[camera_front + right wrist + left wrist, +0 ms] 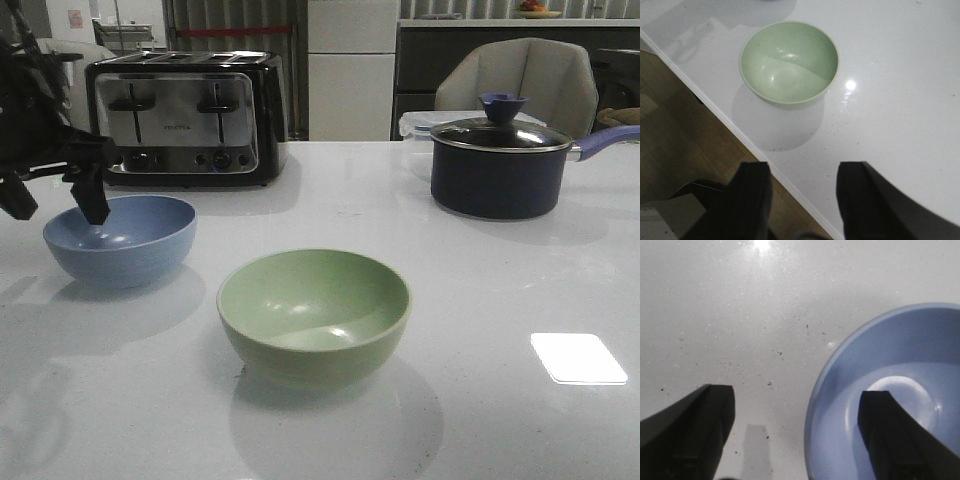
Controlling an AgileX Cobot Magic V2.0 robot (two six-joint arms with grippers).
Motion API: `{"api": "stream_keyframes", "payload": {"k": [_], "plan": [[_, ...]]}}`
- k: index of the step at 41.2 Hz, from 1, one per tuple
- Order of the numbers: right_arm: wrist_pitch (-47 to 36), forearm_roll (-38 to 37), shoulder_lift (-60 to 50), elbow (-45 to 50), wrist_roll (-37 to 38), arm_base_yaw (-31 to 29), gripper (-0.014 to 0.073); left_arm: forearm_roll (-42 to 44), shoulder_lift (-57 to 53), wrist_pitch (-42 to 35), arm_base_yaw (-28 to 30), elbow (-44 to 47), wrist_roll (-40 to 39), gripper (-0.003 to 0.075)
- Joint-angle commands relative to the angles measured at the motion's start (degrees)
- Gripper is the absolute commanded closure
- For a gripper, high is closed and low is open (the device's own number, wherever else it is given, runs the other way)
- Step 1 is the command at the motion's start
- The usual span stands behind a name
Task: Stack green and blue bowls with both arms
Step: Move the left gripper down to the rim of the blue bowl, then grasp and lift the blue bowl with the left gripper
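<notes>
I inspect the table (520, 300) first: white, glossy, carrying both bowls toward its near edge, with a toaster (185, 118) and a lidded saucepan (500, 165) along the far edge, well apart from the work.

The green bowl (314, 315) stands upright near the middle of the near edge, untouched. The blue bowl (120, 240) stands upright nearer the left edge, apart from the green one.

The left gripper (795, 435) is spread open astride the blue bowl's rim: one of its fingers (890, 435) hangs inside the bowl, the other outside over bare table. The right gripper (800, 200) is open and empty, holding back over the table's edge, the green bowl (789, 64) well ahead of its fingers.

Judgement: the step in hand is the pinch on the blue bowl's wall. To do it well, I would lower until the rim sits deep between the fingers, close squarely, and lift level to avoid tipping.
</notes>
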Motion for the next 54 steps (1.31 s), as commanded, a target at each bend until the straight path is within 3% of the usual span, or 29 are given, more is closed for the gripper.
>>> {"api": "stream_keyframes", "payload": {"k": [1,8,18,24,39,54], "plan": [[-3.41,0.54,-0.27,-1.56,-0.50,0.07,0.0169,-0.56,-1.70,-2.61,-0.25,-2.37,0.10,0.0161],[-3.41,0.54,-0.27,-1.56,-0.50,0.07,0.0169,-0.46,-0.42,-1.64,-0.25,-2.37,0.10,0.0215],[-3.41,0.54,-0.27,-1.56,-0.50,0.07,0.0169,-0.46,-0.33,1.40,-0.25,-2.37,0.10,0.0496],[-3.41,0.54,-0.27,-1.56,-0.50,0.07,0.0169,-0.46,-0.43,2.58,-0.25,-2.37,0.10,0.0625],[-3.41,0.54,-0.27,-1.56,-0.50,0.07,0.0169,-3.71,-9.81,9.41,-0.25,-3.15,3.65,0.0627],[-3.41,0.54,-0.27,-1.56,-0.50,0.07,0.0169,-19.03,-21.35,16.96,-6.73,-3.15,16.55,0.0627]]}}
